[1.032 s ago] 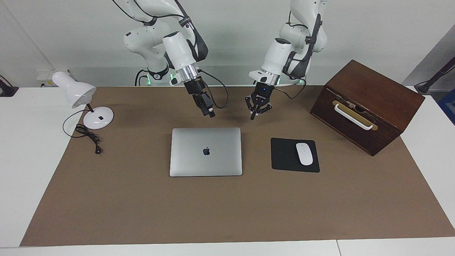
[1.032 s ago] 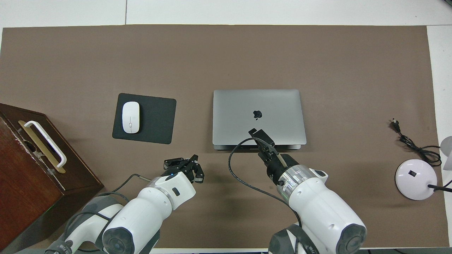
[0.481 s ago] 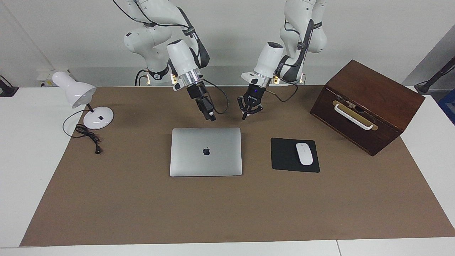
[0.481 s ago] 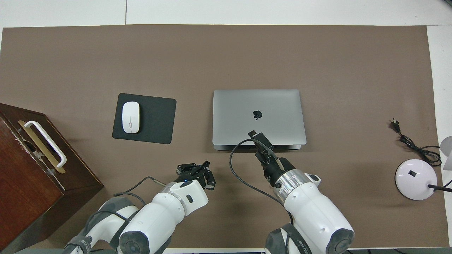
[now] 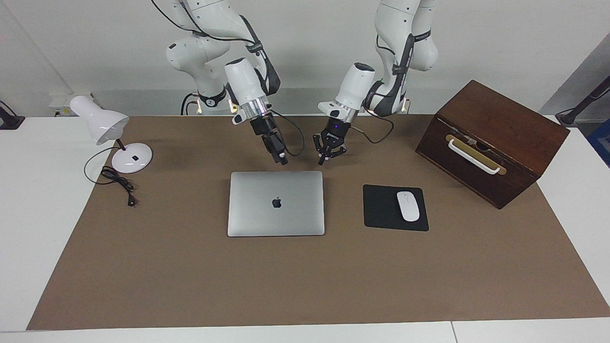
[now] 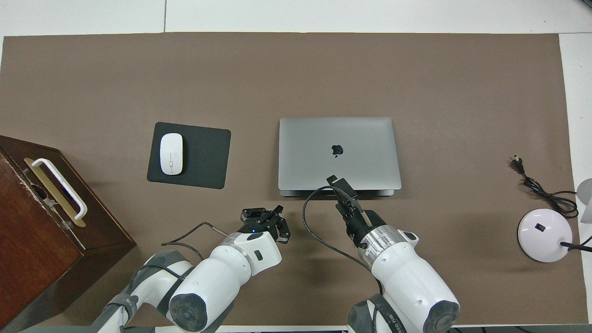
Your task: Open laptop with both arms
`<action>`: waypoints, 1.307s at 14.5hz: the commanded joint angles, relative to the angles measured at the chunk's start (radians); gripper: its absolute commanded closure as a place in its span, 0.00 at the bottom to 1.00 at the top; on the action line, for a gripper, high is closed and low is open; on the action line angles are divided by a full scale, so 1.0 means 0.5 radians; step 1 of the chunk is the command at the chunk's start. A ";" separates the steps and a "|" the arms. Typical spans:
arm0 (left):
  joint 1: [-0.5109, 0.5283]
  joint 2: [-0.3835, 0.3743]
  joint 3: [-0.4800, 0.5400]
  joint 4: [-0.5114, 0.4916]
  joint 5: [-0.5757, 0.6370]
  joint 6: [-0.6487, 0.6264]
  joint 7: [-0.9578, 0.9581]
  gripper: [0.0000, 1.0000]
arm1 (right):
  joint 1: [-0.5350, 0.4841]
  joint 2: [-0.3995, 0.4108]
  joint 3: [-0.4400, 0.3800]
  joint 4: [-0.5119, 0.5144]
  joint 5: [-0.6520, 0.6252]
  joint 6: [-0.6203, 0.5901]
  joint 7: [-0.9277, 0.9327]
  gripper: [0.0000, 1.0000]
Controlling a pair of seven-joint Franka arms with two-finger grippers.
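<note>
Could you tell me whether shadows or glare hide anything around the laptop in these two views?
Facing view: even light, only soft shadows on the mat under the right gripper and left gripper; the laptop lid shows no glare. Overhead view: the right gripper overlaps the laptop's near edge; nothing blurred.

White table [image 5: 28, 200] with a brown mat [image 5: 305, 281] covering most of it. On the mat: closed laptop [image 5: 276, 203] centre frame, black mouse pad [image 5: 381, 209] beside it, wooden box [image 5: 491, 143] upper right, desk lamp [image 5: 128, 155] and its cord [image 5: 119, 183] upper left in the facing view.
</note>
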 commanded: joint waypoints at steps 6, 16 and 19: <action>0.002 0.290 0.049 0.139 -0.005 0.323 0.138 1.00 | 0.077 0.027 0.011 -0.040 0.042 0.052 0.091 0.00; 0.002 0.409 0.122 0.283 -0.011 0.339 0.157 1.00 | -0.046 0.113 0.008 0.015 0.039 0.045 -0.007 0.00; 0.002 0.464 0.147 0.335 -0.008 0.339 0.157 1.00 | -0.049 0.156 0.011 0.027 0.036 0.058 -0.016 0.00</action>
